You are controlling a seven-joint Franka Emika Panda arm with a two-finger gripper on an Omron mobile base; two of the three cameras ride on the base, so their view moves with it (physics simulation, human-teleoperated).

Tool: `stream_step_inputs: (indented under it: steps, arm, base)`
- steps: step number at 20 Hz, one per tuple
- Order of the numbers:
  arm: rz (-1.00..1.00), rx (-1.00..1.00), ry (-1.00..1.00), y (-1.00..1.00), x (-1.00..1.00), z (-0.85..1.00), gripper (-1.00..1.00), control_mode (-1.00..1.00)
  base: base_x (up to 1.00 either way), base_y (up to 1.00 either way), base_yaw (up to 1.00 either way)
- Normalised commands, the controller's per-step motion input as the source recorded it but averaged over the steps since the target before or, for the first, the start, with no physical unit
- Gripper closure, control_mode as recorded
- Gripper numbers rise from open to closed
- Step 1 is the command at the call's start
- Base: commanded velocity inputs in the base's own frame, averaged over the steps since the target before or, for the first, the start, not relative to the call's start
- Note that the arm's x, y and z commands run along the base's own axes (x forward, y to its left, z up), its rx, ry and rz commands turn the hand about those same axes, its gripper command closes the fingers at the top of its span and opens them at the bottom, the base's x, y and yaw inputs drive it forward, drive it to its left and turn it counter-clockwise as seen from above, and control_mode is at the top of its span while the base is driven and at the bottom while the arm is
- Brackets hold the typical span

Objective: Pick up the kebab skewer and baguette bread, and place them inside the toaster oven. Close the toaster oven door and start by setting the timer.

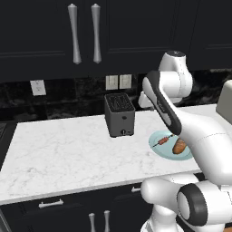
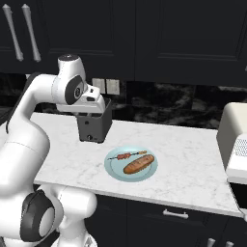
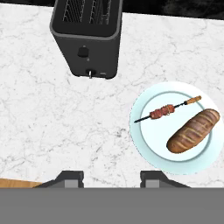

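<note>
The kebab skewer (image 3: 164,110) and the baguette bread (image 3: 193,130) lie side by side on a pale blue plate (image 3: 144,140) on the white marble counter. The skewer (image 2: 128,156) is the farther of the two and the bread (image 2: 139,164) the nearer. My gripper (image 3: 111,177) hovers above the counter, left of the plate and in front of a dark slot toaster (image 3: 87,39). Its fingers stand apart with nothing between them. The cream toaster oven (image 2: 236,140) stands at the counter's right end, cut off by the frame edge; I cannot make out how its door stands.
The slot toaster (image 2: 94,128) stands toward the back of the counter, well ahead of my hand. Dark wall cabinets hang above and dark drawers run below the counter's front edge. Bare marble (image 1: 63,149) stretches to the left of the toaster.
</note>
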Motion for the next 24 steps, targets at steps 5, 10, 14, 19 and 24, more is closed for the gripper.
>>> stream_step_inputs:
  steps: [5,10,14,19,24]
  arm:
    - [0.0,0.0,0.0,0.0,0.0,0.0,-1.0,1.0]
    - [0.0,0.0,0.0,0.0,0.0,0.0,-1.0,1.0]
    - [0.0,0.0,0.0,0.0,0.0,0.0,-1.0,1.0]
    - [0.0,0.0,0.0,0.0,0.0,0.0,-1.0,1.0]
    - [0.0,0.0,0.0,0.0,0.0,0.0,-1.0,1.0]
  base:
    - [0.0,0.0,0.0]
    - [0.0,0.0,0.0]
    - [0.0,0.0,0.0]
    - [0.0,-0.7,0.0]
    - [0.0,-1.0,0.0]
